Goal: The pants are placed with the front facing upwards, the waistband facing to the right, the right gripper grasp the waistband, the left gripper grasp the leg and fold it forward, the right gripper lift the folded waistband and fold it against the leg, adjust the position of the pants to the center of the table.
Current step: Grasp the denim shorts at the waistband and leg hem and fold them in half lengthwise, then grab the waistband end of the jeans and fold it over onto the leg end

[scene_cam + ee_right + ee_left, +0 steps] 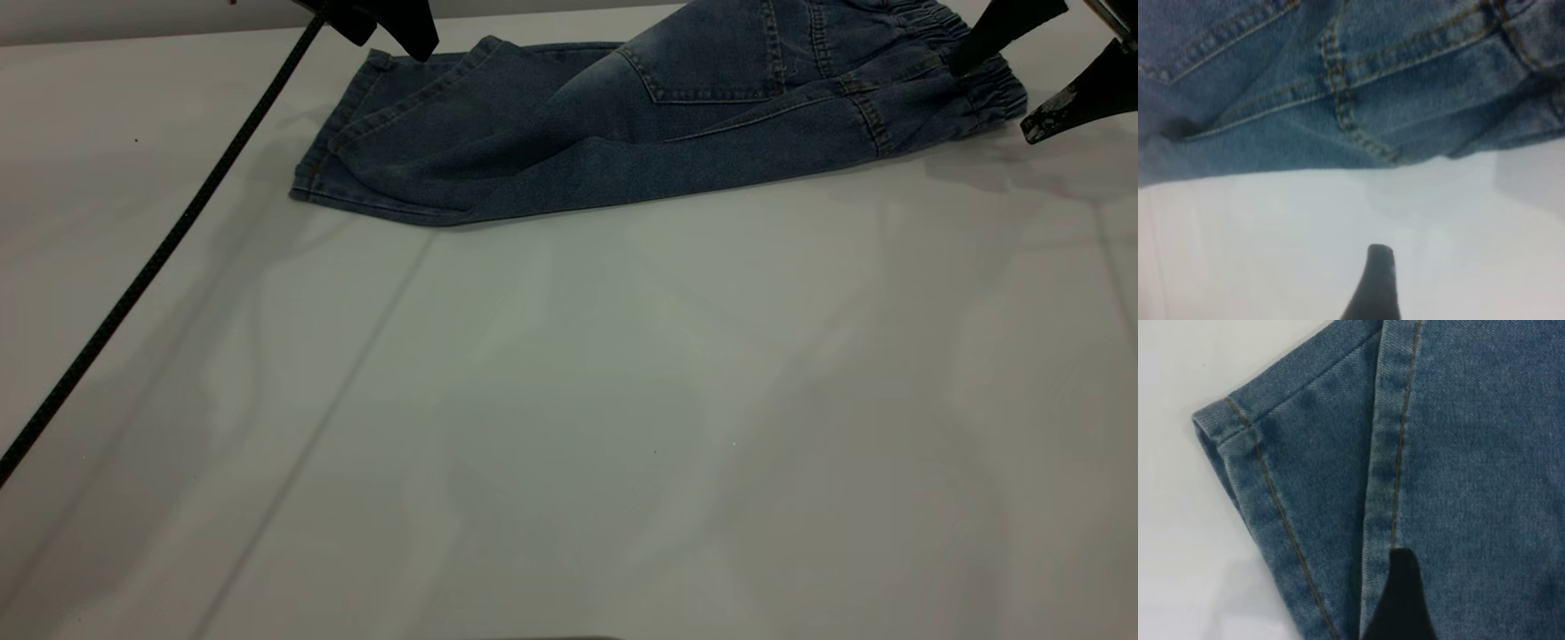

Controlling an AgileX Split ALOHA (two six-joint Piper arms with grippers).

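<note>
where the table (569, 400) runs back to its far edge, the pants (622, 133) lie folded lengthwise, a long narrow bundle of blue denim set across the far part of the top, with most of the white surface nearer the camera bare. the leg hems point left and the waistband (969, 80) lies at the right end, its gathered elastic bunched up. a patch pocket with tan stitching faces up near the middle of the bundle.

the right gripper (1022, 84) is at the waistband end with its fingers spread: one black wedge finger hovers above the ruched band, not touching it, while the other hangs beside the band over bare table, just clear of the cloth. in the right wrist view one dark fingertip (1375, 283) stands over white table with the denim edge and its seams beyond it, so nothing is pinched there.

the left gripper (400, 27) is at the far left end of the pants, above the hems, mostly cut off by the top of the exterior view; a black braided cable (151, 258) slants down from it across the left side of the table. the left wrist view shows one dark fingertip (1401, 600) over the leg beside a stitched seam, with the hem corner near it. this claw is spread.
</note>
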